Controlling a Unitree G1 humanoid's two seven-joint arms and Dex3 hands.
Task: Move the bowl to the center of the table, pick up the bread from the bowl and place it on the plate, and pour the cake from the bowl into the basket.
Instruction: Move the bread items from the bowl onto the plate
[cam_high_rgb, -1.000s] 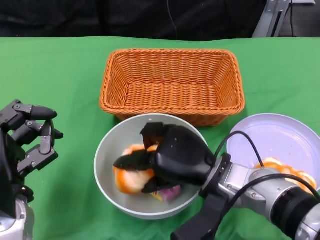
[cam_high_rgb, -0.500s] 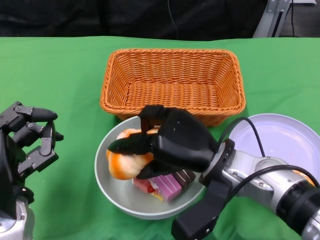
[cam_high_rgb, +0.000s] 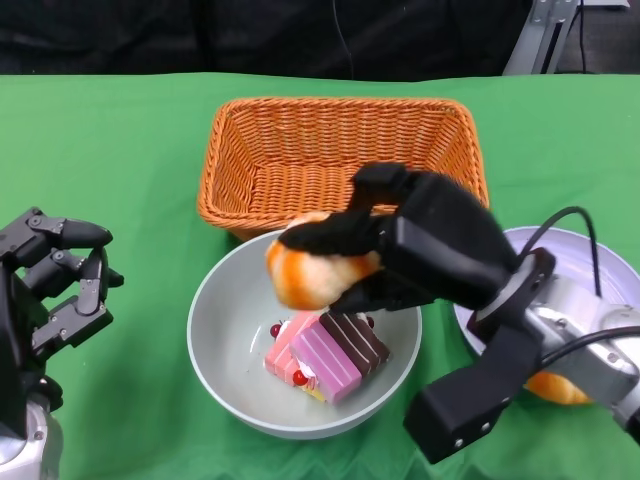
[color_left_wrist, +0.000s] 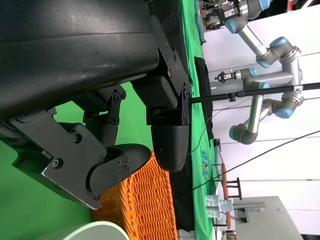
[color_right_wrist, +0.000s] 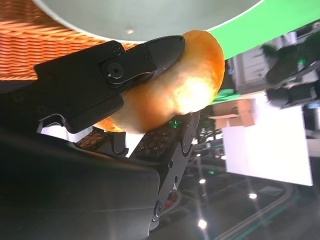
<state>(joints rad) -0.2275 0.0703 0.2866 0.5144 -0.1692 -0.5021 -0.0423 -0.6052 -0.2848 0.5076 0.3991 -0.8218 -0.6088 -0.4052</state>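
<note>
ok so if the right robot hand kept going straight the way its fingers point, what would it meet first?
Probably nothing soon. The right robot hand, gripping the bread, points toward the robot's left, above the bowl, beside the basket. Beyond looks like open green cloth; height is uncertain.

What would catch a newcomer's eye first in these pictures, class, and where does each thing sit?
First, the right hand gripping an orange-glazed bread roll, raised above the grey bowl at the table's middle. Next, the pink and chocolate layered cake lying inside that bowl. Behind the bowl stands the orange wicker basket, with a pale plate to the right, while the left hand hangs at the lower left, holding nothing.
</note>
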